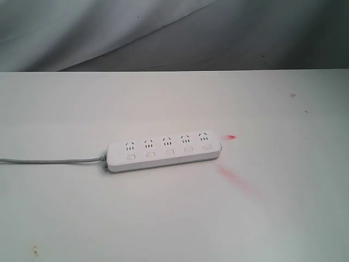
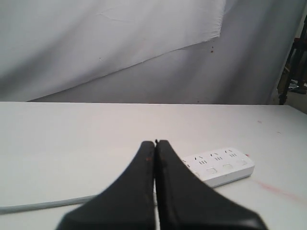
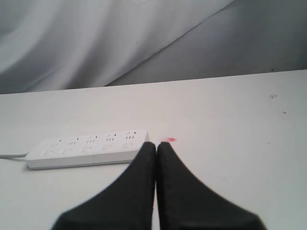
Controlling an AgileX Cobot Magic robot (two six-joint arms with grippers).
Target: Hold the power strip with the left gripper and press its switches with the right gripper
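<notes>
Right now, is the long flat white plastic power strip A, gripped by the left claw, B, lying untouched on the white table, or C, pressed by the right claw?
B: the exterior view shows the power strip flat on the table with nothing on it; the left gripper and right gripper are shut, off it.

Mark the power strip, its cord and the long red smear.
power strip [image 1: 163, 153]: exterior view, middle of top face.
cord [image 1: 49, 161]: exterior view, midway along its run.
long red smear [image 1: 237, 180]: exterior view, its middle.
</notes>
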